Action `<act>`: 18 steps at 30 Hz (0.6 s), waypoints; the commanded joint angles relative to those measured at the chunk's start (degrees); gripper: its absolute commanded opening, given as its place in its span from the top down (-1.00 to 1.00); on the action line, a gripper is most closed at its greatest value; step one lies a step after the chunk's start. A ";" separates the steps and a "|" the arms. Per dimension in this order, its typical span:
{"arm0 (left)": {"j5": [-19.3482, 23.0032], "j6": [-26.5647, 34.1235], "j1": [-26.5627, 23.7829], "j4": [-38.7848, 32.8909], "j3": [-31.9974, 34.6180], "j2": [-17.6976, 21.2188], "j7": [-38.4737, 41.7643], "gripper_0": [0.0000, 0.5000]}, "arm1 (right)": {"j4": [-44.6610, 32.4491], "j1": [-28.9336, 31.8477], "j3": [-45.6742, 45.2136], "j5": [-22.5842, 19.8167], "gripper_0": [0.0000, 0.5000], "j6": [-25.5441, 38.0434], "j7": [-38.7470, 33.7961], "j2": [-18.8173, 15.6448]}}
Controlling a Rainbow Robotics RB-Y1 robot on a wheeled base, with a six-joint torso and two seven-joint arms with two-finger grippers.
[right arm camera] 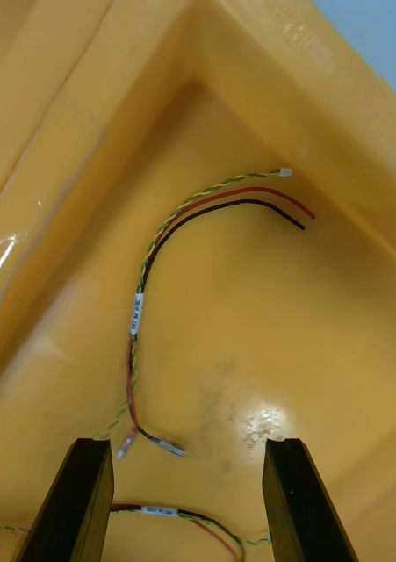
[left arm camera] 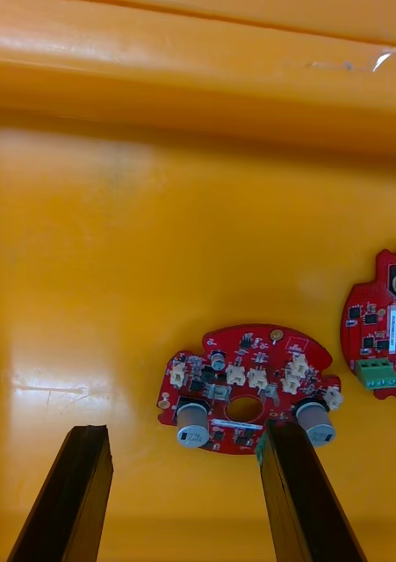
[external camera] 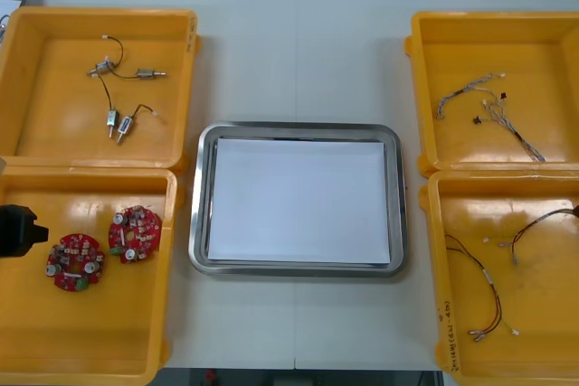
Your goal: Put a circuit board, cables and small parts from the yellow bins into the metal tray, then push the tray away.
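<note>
Round red circuit boards lie in the yellow bin left of the shiny metal tray. First pick seems in hand: the left gripper, fingers wide, must centre over one and descend. The right gripper, also wide, hovers right of it.

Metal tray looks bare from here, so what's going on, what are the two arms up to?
Nothing is loaded yet: the metal tray is white inside and holds nothing. The left gripper hangs over the near-left yellow bin, fingers open, with a circuit board close by one finger and a second board beside it. The right gripper hangs over the near-right yellow bin, fingers open above a red, yellow and black cable. Neither holds anything.
</note>
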 commanded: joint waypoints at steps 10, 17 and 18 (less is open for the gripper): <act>-1.11 -6.93 3.14 3.84 -5.83 1.39 -7.32 -1.00 | 6.35 -3.38 2.20 -0.12 -0.96 -6.00 -4.33 0.52; -1.46 -8.78 4.81 3.84 -6.88 1.48 -7.76 -1.00 | 10.48 -3.38 4.14 -0.30 -0.97 -11.00 -6.88 0.61; -1.46 -8.87 4.99 3.84 -6.97 1.48 -7.76 -1.00 | 10.74 -3.38 4.40 -0.47 -0.96 -11.36 -7.50 0.61</act>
